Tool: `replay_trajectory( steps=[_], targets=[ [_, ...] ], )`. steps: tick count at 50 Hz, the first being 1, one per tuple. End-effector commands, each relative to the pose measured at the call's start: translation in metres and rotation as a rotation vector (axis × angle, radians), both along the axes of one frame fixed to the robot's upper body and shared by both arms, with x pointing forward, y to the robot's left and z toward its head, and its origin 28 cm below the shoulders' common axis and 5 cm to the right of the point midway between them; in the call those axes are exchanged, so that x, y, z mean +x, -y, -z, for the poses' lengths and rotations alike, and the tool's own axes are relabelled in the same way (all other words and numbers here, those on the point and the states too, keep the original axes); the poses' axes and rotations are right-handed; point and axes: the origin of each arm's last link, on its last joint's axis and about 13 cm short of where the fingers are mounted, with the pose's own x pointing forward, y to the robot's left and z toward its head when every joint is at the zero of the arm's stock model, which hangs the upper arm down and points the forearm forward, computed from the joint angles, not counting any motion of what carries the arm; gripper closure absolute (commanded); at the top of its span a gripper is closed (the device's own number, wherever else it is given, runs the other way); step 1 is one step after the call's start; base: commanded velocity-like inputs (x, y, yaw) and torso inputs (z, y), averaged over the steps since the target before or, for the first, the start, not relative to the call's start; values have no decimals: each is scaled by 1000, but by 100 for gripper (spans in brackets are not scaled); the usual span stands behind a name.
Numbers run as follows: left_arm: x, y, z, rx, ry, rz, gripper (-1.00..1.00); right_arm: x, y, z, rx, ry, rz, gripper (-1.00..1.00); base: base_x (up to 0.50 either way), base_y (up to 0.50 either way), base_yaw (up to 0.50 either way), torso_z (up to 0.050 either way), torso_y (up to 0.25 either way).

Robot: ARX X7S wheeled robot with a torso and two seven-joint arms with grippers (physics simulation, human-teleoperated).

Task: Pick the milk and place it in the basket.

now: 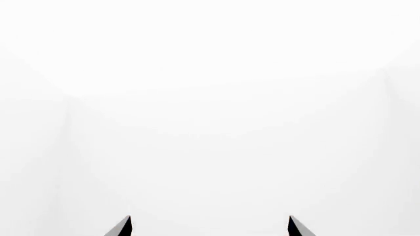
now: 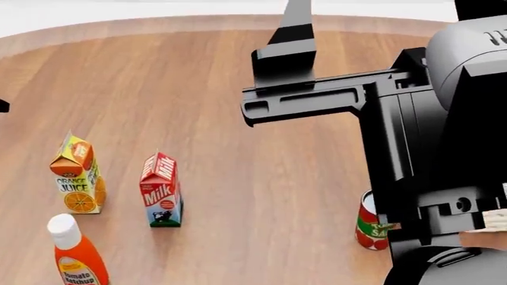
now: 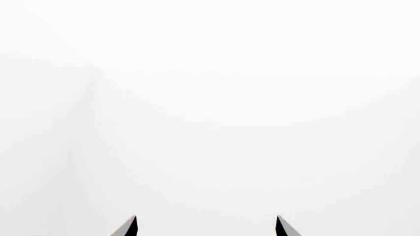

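Observation:
The milk [image 2: 161, 190], a red gable-top carton with white lettering and a cow picture, stands upright on the wooden table [image 2: 253, 166] at the lower left of the head view. My right arm [image 2: 412, 130] fills the right side, well above and to the right of the milk. The left gripper [image 1: 210, 223] and the right gripper [image 3: 206, 223] each show two dark fingertips set wide apart, with only blank white between them. Of the basket, only a cream woven scrap [image 2: 494, 219] shows behind the right arm.
An orange juice carton [image 2: 77, 175] stands just left of the milk. A ketchup bottle [image 2: 75, 252] stands in front of them. A red and green can [image 2: 369, 221] is partly behind the right arm. The table's curved far edge [image 2: 158, 24] runs along the top.

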Motion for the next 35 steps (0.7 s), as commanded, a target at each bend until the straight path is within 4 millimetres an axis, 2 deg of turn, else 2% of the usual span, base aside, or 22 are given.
replay_trajectory(
  steps=[1,35],
  targets=[
    [0,0,0,0,0,-1,-100,-1,-1,1,-14,-1,-13,-100,500,0,0,0,0],
    [0,0,1,1,-3,0,-100,-1,-2,2,-18,-1,-35,-100,499,0,0,0,1]
  ],
)
